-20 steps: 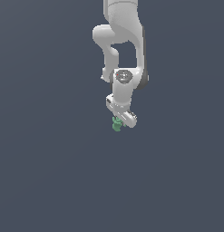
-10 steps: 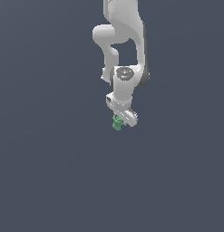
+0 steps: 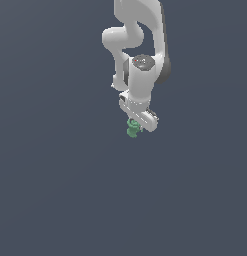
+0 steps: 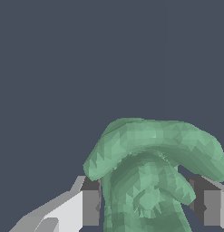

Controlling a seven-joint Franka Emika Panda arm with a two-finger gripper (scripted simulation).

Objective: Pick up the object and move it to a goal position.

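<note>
Two dark pads [image 4: 90, 207] are flanking the green object [image 4: 149, 181] in our wrist view, so we are reading the jaws as clamped on its lumpy middle, with its curved upper lobe arching out past them. Farther off, in the exterior view, we are seeing that object [image 3: 132, 128] hanging at the tip of the gripper [image 3: 137, 125] below the white arm [image 3: 140, 60], over plain grey ground; no goal marker is showing, and we judge this to be the carry.
</note>
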